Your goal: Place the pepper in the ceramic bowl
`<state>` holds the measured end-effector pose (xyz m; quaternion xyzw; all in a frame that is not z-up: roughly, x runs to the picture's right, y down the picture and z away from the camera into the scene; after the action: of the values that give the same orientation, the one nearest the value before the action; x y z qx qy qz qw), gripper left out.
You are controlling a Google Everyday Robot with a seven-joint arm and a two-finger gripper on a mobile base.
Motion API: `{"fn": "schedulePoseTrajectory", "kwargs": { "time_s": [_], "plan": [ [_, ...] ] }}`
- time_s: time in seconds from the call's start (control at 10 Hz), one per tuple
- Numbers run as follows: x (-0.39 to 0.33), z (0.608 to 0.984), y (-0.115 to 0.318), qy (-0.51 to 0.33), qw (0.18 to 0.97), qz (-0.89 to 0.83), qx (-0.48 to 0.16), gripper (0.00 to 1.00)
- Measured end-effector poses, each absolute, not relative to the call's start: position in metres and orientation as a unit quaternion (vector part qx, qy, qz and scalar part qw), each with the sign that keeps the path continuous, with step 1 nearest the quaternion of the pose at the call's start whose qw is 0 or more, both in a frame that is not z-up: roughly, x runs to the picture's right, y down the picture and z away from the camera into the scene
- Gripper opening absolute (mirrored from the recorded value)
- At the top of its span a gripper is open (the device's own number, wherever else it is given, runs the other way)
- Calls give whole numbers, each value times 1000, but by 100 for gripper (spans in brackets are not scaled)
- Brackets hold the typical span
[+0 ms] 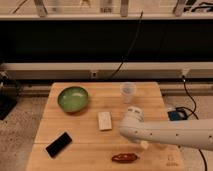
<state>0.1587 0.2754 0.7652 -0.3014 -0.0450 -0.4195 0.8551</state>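
Under and all around the gripper (144,145) lay the wooden worktop (80,162), the largest thing in view, stretching out to the left of it and back toward the dark wall behind.

Next in size came the white arm (170,134). It reached in from the right edge, crossed low over the worktop's right half and bent at a rounded joint just up and to the left of the gripper (which showed only as a small pale piece poking out below the arm). Whether the gripper was open or closed could not be told.

The ceramic bowl (73,98) sat well apart from the gripper, far up and to its left, upright on the back left part of the worktop.

The black slab (59,144) lay flat and slantwise far to the gripper's left, about level with it.

The clear cup (128,91) stood upright beyond the gripper and a little to its left, past the arm's joint, near the worktop's back edge.

The white block (104,120) lay flat to the left of the gripper and somewhat farther back, between it and the bowl.

The pepper (125,158) lay lengthwise on the worktop near the gripper, just in front of it and a little to its left (close to the front edge, and well apart from the bowl); it rested on the wood rather than in the gripper.
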Motion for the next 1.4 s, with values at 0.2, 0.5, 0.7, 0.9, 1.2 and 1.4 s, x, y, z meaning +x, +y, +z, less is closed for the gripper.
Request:
{"fn": "schedulePoseTrajectory", "kwargs": {
  "time_s": [0.2,0.5,0.7,0.9,1.2,1.4],
  "plan": [
    [150,733,253,-57,873,-388,-291,80],
    [141,706,243,-74,887,-354,-288,80],
    [139,702,251,-73,893,-334,-293,80],
    [139,700,261,-72,895,-322,-300,80],
    [136,692,280,-73,897,-310,-307,80],
    [134,689,297,-74,899,-302,-310,80]
  ]
}}
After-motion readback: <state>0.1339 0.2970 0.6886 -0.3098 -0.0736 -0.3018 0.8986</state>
